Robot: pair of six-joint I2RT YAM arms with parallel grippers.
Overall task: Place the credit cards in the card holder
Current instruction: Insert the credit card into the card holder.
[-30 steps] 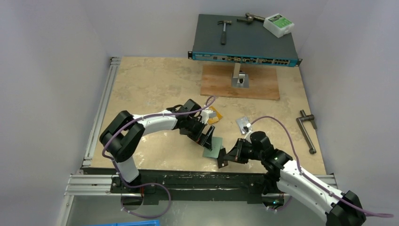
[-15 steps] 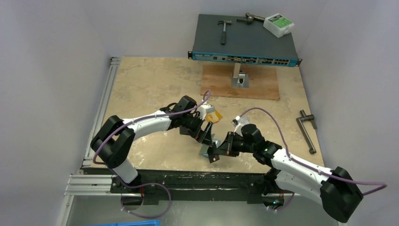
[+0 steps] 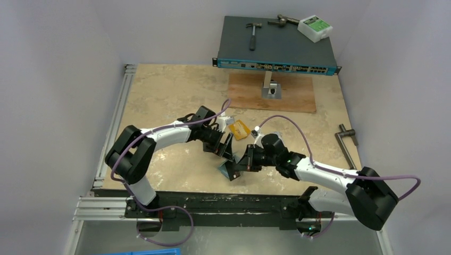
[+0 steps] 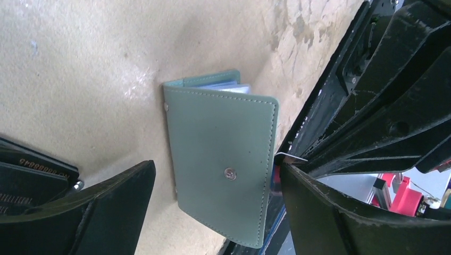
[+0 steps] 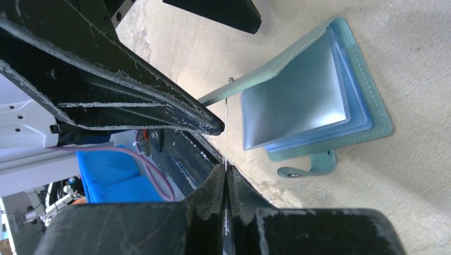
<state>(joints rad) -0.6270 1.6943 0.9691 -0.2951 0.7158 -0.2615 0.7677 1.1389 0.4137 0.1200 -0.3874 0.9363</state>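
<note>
The right gripper was pinched shut on a thin credit card, with the card's edge just beside the open teal card holder on the table. The left gripper was wide open, one finger on each side of the holder's lifted cover. The card might miss the pocket and push the holder away, since nothing gripped it.

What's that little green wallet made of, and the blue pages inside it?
The card holder looks like leather or faux leather, matte teal: pale stitching runs along its edges and a small metal snap stud sits in the cover. The inner sleeves look like soft, glossy plastic, pale blue or clear: light gleams across them and they bow.
</note>
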